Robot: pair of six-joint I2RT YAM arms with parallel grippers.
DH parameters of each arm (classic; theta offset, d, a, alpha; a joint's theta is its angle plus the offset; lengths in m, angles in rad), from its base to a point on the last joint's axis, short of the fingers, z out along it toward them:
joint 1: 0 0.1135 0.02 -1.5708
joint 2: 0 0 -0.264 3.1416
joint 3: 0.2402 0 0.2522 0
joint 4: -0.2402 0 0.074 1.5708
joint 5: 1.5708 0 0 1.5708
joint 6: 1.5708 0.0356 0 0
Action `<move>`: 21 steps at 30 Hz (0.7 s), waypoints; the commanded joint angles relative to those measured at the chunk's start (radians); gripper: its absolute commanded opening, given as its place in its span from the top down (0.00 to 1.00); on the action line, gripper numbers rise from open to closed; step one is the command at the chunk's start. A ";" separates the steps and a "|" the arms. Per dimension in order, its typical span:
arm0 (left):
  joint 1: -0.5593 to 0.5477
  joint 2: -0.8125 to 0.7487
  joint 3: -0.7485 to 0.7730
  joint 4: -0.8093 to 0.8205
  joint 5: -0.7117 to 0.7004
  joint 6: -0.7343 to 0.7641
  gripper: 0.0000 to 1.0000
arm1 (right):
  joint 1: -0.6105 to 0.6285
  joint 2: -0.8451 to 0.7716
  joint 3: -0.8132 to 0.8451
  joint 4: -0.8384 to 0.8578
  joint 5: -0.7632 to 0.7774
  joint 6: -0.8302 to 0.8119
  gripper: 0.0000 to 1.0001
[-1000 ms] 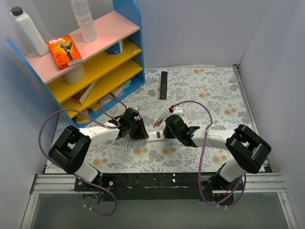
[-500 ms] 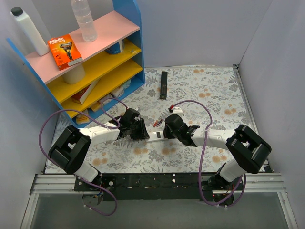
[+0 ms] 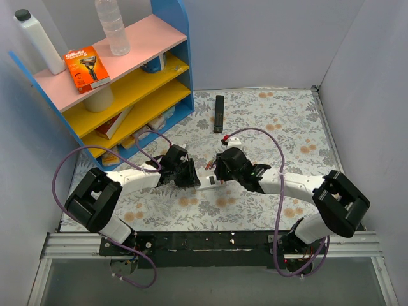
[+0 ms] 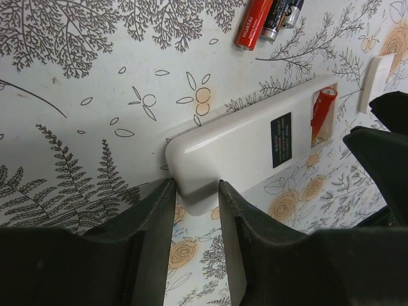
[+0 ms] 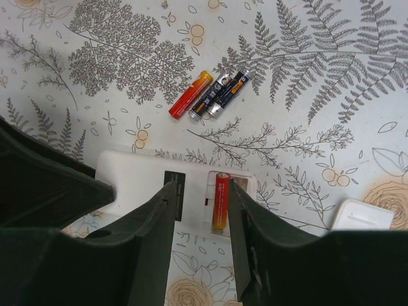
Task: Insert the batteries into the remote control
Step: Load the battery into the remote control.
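The remote control [image 4: 255, 143] lies white back up with its battery bay open; it also shows in the top view [image 3: 205, 181]. One red-orange battery [image 5: 220, 199] lies in the bay. Three loose batteries [image 5: 207, 95], one red-orange and two dark, lie on the mat just beyond it, also in the left wrist view [image 4: 264, 19]. My left gripper [image 4: 196, 188] is shut on the remote's rounded end. My right gripper [image 5: 201, 191] is open just above the bay, with the loaded battery beside its right finger [image 5: 245, 217].
The white battery cover [image 5: 363, 215] lies on the mat beside the remote's bay end. A longer black remote [image 3: 218, 113] lies farther back. A blue shelf unit [image 3: 127, 70] with bottles and boxes stands at the back left. Grey walls close the sides.
My right gripper has risen a little over the remote's bay end. The left gripper and the remote have stayed in place.
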 commanded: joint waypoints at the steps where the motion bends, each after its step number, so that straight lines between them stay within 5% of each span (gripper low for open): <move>1: -0.006 -0.013 0.027 -0.009 -0.018 0.033 0.67 | 0.001 -0.049 0.038 0.006 -0.033 -0.189 0.55; 11: -0.006 0.026 0.064 -0.019 -0.023 0.074 0.67 | -0.143 -0.088 0.062 -0.086 -0.489 -0.808 0.61; 15: -0.006 0.038 0.078 -0.025 -0.022 0.081 0.67 | -0.214 -0.039 0.113 -0.192 -0.688 -0.924 0.64; 21: -0.004 0.050 0.093 -0.035 -0.025 0.093 0.67 | -0.245 0.041 0.174 -0.264 -0.788 -0.981 0.67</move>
